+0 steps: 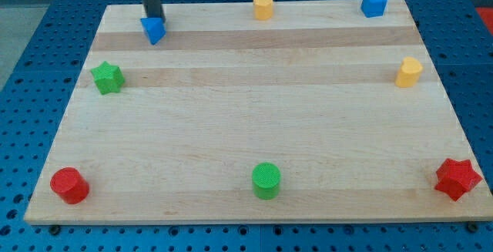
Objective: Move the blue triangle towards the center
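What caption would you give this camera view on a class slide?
My tip sits just behind the small blue triangle block near the wooden board's top-left corner, other blocks around the edges.

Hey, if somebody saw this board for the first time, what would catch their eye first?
Probably the dark rod at the view's top left, where my tip sits right against the top of the blue triangle. Next, the bright blocks ringing the wooden board: a red star at bottom right, a red cylinder at bottom left and a green cylinder at bottom centre.
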